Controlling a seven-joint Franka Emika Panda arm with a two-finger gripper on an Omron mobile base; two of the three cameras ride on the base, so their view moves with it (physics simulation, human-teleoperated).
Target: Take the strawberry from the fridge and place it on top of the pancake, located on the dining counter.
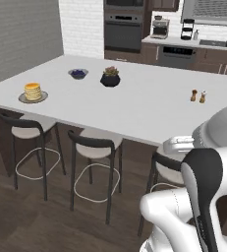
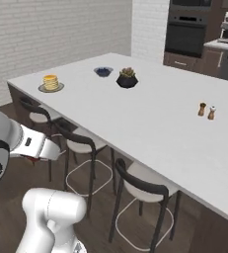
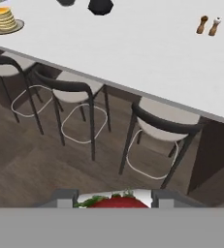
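between the two dark finger tips at the bottom of your hand view sits the strawberry [image 3: 118, 202], red with green leaves, only its top showing above the lower band. your gripper [image 3: 114, 199] stands part-way closed with a tip on each side of the berry, so it has hold of it; the tips themselves are mostly cut off.

on the dining counter [image 1: 134, 106] the pancake [image 1: 32, 91] stack rests on a round grey plate [image 1: 41, 98] near the far left corner, well apart from your hand. beside it further along sits a grey bowl [image 1: 78, 74] with dark berries inside, then a black pot [image 1: 110, 79] holding a small plant. two small shakers [image 1: 198, 96] stand together toward the right.

three black-framed stools [image 3: 79, 92] are tucked under the counter edge. in the right base view a small red spot shows under the arm's wrist, too small for you to make out.
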